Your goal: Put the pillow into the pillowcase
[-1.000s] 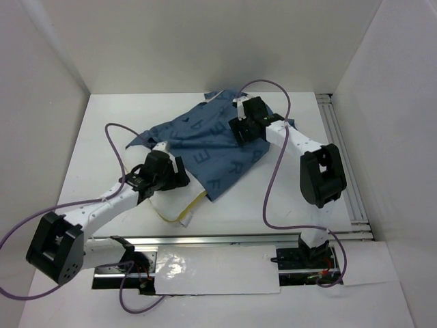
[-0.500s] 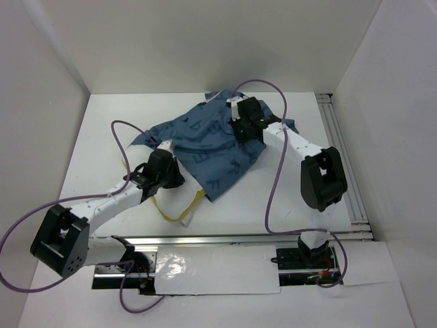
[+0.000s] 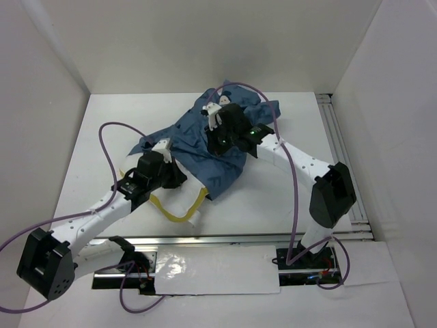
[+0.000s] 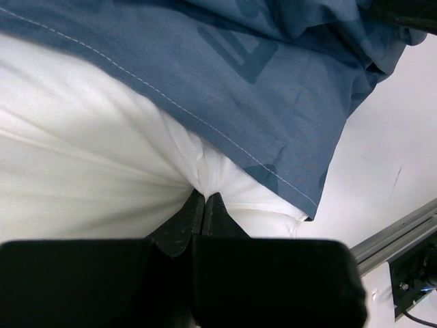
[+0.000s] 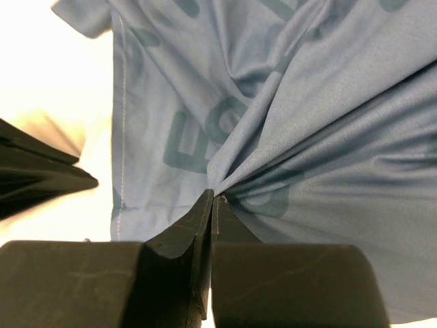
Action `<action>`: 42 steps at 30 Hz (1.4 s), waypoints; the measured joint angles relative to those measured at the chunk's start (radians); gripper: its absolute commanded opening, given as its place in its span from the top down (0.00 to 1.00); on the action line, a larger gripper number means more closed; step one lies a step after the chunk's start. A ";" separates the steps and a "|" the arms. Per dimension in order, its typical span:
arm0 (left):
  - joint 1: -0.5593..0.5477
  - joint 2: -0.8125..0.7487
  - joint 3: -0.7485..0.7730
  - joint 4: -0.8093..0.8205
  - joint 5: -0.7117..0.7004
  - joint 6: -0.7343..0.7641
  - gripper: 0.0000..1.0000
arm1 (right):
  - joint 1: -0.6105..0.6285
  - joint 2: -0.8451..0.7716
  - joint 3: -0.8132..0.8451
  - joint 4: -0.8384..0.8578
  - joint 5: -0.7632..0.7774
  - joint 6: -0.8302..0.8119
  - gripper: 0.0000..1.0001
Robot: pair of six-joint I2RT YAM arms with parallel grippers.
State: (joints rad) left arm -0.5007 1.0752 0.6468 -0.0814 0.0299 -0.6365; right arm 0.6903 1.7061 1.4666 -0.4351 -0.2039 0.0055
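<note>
The blue pillowcase lies bunched in the middle of the table, covering most of the white pillow. The pillow's near end, with yellow piping, sticks out at the case's front edge. My left gripper is shut on a pinch of the white pillow, just below the blue pillowcase hem. My right gripper is shut on a gathered fold of the pillowcase, and its arm reaches over the cloth to the left in the top view.
An aluminium rail runs along the near edge by the arm bases, and another rail runs along the right side. Purple cables loop over both arms. White walls close in the table.
Both grippers have closed, the left on the pillow and the right on the pillowcase. The right arm has pulled the case leftward and bunched it up; the left arm has risen slightly.
</note>
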 measured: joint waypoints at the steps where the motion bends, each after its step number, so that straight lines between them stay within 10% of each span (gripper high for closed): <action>1: 0.000 -0.002 0.000 0.000 -0.002 0.001 1.00 | -0.003 -0.006 0.000 0.003 0.002 0.016 0.83; 7: -0.005 -0.068 0.001 0.023 -0.042 -0.027 1.00 | -0.076 -0.013 0.001 -0.012 0.159 0.129 0.54; 9: -0.008 -0.073 0.002 0.047 -0.053 -0.049 1.00 | -0.115 -0.014 0.003 -0.028 0.204 0.158 0.17; 11: -0.011 -0.071 0.012 0.052 -0.066 -0.072 1.00 | -0.148 -0.026 -0.008 -0.026 0.238 0.178 0.00; 24: -0.008 0.024 0.314 0.005 -0.185 -0.093 1.00 | -0.151 -0.659 -0.459 0.045 0.225 0.213 0.00; 34: -0.004 0.099 0.349 -0.011 -0.195 -0.079 1.00 | 0.018 -0.436 -0.599 0.380 0.080 0.275 0.00; 42: -0.004 0.109 0.394 -0.032 -0.201 -0.103 1.00 | 0.192 -0.316 -0.688 0.708 0.306 0.373 0.10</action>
State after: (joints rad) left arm -0.5045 1.1839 1.0409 -0.1131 -0.1711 -0.7395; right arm 0.8818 1.3899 0.7788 0.2733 0.1017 0.3786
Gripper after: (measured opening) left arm 0.037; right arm 0.947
